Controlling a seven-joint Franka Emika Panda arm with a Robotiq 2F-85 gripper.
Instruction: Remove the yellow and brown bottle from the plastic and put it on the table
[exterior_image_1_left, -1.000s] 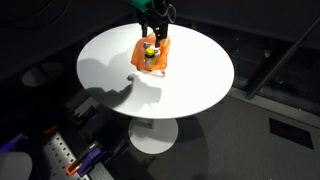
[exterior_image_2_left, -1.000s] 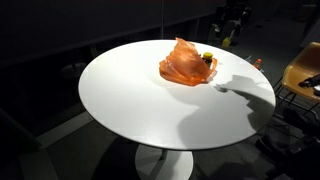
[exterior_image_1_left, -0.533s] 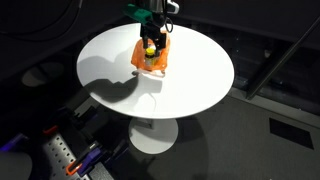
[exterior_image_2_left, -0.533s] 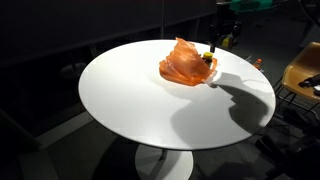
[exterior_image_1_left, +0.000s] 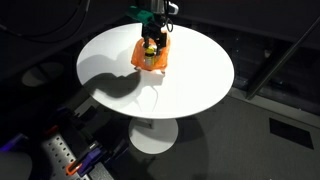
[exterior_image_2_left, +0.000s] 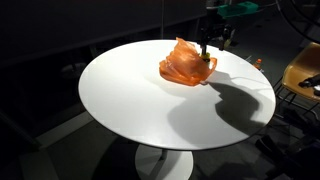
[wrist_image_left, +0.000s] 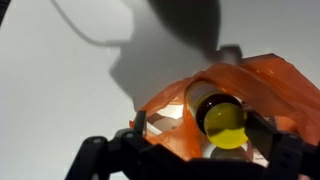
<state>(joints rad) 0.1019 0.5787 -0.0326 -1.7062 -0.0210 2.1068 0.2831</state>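
A brown bottle with a yellow cap (wrist_image_left: 222, 117) stands in a crumpled orange plastic bag (wrist_image_left: 280, 85) on the round white table (exterior_image_1_left: 190, 80). In both exterior views the bottle (exterior_image_1_left: 151, 52) (exterior_image_2_left: 208, 60) shows at the bag's (exterior_image_1_left: 140, 56) (exterior_image_2_left: 180, 65) open side. My gripper (wrist_image_left: 200, 122) is open, with one finger on each side of the bottle's cap. In both exterior views it (exterior_image_1_left: 153, 34) (exterior_image_2_left: 208, 46) hangs right above the bottle. I cannot tell whether the fingers touch the bottle.
The table (exterior_image_2_left: 130, 110) carries only the bag and the arm's shadow. A dark floor surrounds it. A chair (exterior_image_2_left: 305, 70) stands beyond the table's edge. Equipment with cables (exterior_image_1_left: 60, 155) lies on the floor below.
My gripper has moved over the bag and come down onto the bottle. The bag and bottle have not moved.
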